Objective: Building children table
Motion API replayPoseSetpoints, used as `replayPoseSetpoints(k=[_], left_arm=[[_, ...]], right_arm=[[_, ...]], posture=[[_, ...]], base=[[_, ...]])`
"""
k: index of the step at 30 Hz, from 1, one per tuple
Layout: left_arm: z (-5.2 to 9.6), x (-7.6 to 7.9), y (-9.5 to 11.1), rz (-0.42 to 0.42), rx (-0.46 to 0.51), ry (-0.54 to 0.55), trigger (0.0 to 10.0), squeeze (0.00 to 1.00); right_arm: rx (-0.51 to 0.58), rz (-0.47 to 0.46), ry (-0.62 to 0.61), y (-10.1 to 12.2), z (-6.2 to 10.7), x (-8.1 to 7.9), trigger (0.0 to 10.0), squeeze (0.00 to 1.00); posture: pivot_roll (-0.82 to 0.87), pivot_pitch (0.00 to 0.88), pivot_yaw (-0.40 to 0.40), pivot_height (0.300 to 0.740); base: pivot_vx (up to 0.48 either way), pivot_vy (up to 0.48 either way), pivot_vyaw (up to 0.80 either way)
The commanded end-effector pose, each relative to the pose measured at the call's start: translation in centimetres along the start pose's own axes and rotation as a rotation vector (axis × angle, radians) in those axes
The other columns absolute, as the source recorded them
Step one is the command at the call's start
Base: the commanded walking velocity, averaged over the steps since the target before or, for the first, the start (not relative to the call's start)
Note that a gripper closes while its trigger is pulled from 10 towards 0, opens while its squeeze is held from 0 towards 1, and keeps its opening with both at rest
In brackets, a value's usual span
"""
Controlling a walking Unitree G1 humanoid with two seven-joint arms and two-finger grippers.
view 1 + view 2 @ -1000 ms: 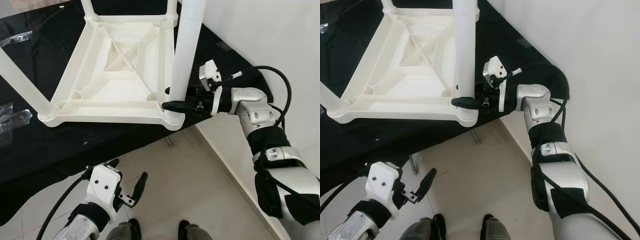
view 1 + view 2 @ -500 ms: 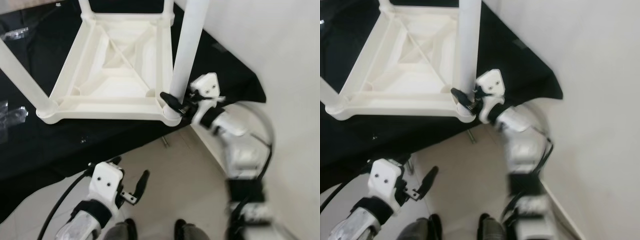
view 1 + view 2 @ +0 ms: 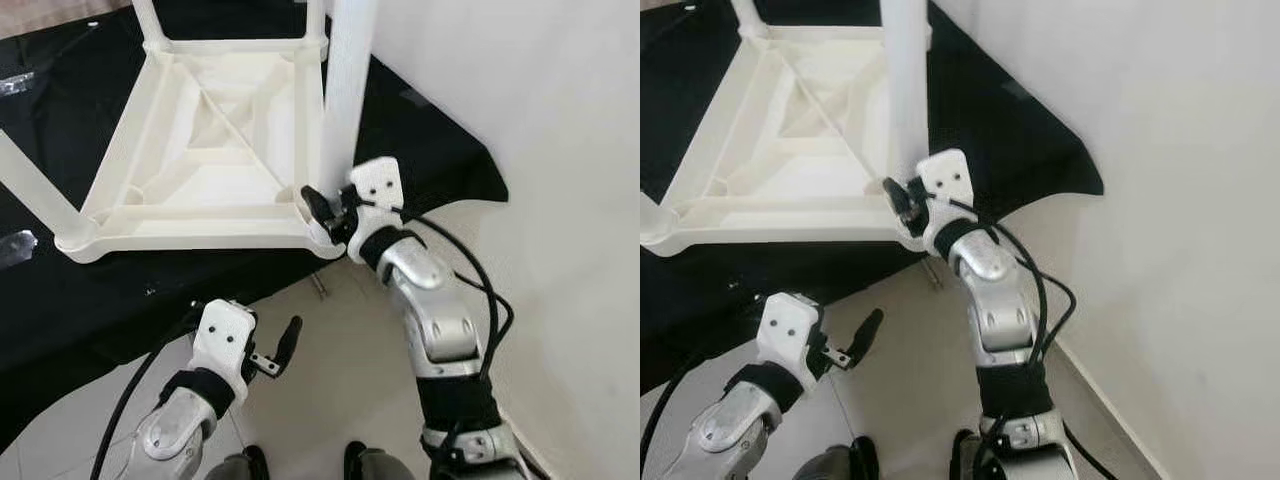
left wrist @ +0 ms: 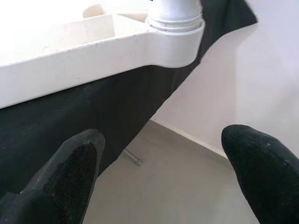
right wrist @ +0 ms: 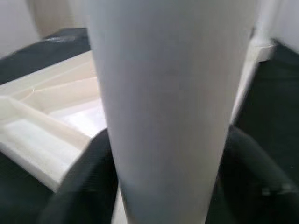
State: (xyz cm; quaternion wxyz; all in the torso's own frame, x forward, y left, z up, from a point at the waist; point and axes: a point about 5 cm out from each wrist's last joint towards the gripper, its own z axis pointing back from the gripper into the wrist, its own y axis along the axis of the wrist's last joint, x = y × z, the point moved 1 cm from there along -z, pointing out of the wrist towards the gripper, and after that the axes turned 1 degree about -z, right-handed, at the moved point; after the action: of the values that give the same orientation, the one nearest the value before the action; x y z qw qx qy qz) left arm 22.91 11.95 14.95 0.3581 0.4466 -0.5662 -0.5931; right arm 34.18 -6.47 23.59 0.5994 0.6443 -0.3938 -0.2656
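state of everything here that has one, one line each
children table: upside down on the black cloth, underside ribs facing up
near-right table leg: upright in its corner socket, gripped low down
near-left table leg: standing in its corner socket
right tool: shut on the near-right table leg at its base
left tool: open, holding nothing, in front of the work surface's edge
black cloth: spread over the surface, corner hanging down

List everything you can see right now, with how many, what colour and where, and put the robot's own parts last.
Tabletop: one, white, upside down on the black cloth.
Table legs: four, white, upright at the tabletop's corners.
Black cloth: one, covering the work surface.
Plastic wrappers: two, clear, on the cloth at far left.
Floor: beige tiles.
Wall: white, on the right.
Right gripper: fingers around the near-right leg's base.
Left gripper: open, in front of the work surface's edge.
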Motion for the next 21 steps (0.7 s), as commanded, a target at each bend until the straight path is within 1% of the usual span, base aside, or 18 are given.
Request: replayPoseSetpoints(k=[1,2,4,5,6,8,9,10,11,12,16,18,20,21], left_arm=[[0.1,0.0,-0.7,0.005,-0.021,0.010,10.0,0.00],[0.1,0.1,-0.7,0.003,-0.022,0.010,10.0,0.00],[0.1,0.0,-0.7,0.002,-0.021,0.015,10.0,0.00],[0.1,0.0,-0.8,0.002,-0.020,0.016,10.0,0.00],[0.1,0.0,-0.8,0.002,-0.020,0.016,10.0,0.00],[0.3,0.0,-0.8,0.001,-0.018,0.019,10.0,0.00],[0.4,0.0,-0.8,0.001,-0.019,0.019,10.0,0.00],[0.5,0.0,-0.7,0.001,-0.019,0.019,10.0,0.00],[0.5,0.0,-0.7,0.001,-0.019,0.019,10.0,0.00],[0.7,-0.1,-0.7,0.001,-0.019,0.018,10.0,0.00],[1.0,0.0,-0.6,0.001,-0.019,0.017,10.0,0.00],[1.4,0.0,-0.6,0.002,-0.024,0.017,10.0,0.00],[1.5,0.0,-0.6,0.002,-0.025,0.017,10.0,0.00],[1.6,0.1,-0.6,0.004,-0.027,0.017,10.0,0.00]], right_arm=[[-0.003,-0.017,0.062,0.0,-0.1,-0.2,10.0,1.00],[0.000,-0.013,0.097,0.2,-0.1,-0.1,10.0,1.00],[0.020,0.007,0.225,0.8,-0.3,0.2,10.0,1.00],[0.026,0.034,0.292,0.9,-0.3,0.4,10.0,1.00],[0.026,0.034,0.292,0.9,-0.3,0.4,10.0,1.00],[0.013,0.106,0.422,1.0,-0.6,0.9,10.0,1.00],[0.007,0.125,0.459,1.1,-0.7,1.3,10.0,1.00],[-0.005,0.116,0.494,1.1,-1.0,1.6,10.0,0.75],[-0.005,0.116,0.494,1.1,-1.0,1.6,10.0,0.75],[-0.015,0.119,0.519,1.1,-1.8,2.1,10.0,0.00],[-0.019,0.104,0.555,1.3,-2.3,2.3,10.0,0.00],[-0.024,0.086,0.600,1.7,-3.1,2.3,10.0,0.00],[-0.025,0.084,0.609,1.8,-3.2,2.3,10.0,0.00],[-0.024,0.075,0.637,1.9,-3.4,2.2,8.2,0.00]], posture=[[-0.01,0.189,-0.015,0.740],[0.00,0.188,-0.015,0.740],[0.01,0.190,-0.011,0.740],[0.01,0.190,-0.010,0.740],[0.01,0.190,-0.010,0.740],[0.02,0.195,-0.005,0.740],[0.02,0.195,-0.005,0.740],[0.02,0.200,-0.001,0.740],[0.02,0.200,-0.001,0.740],[0.03,0.208,0.003,0.740],[0.04,0.216,0.006,0.740],[0.05,0.231,0.010,0.740],[0.05,0.231,0.010,0.740],[0.05,0.240,0.013,0.740]], base=[[0.000,0.000,0.00],[0.000,0.000,0.00],[0.000,0.000,0.00],[0.000,0.000,0.00],[0.000,0.000,0.00],[0.000,0.000,0.00],[0.000,0.000,0.00],[0.000,0.000,0.00],[0.000,0.000,0.00],[0.000,0.000,0.00],[0.000,0.000,0.00],[0.000,0.000,0.00],[0.000,0.000,0.00],[0.000,0.000,0.00]])
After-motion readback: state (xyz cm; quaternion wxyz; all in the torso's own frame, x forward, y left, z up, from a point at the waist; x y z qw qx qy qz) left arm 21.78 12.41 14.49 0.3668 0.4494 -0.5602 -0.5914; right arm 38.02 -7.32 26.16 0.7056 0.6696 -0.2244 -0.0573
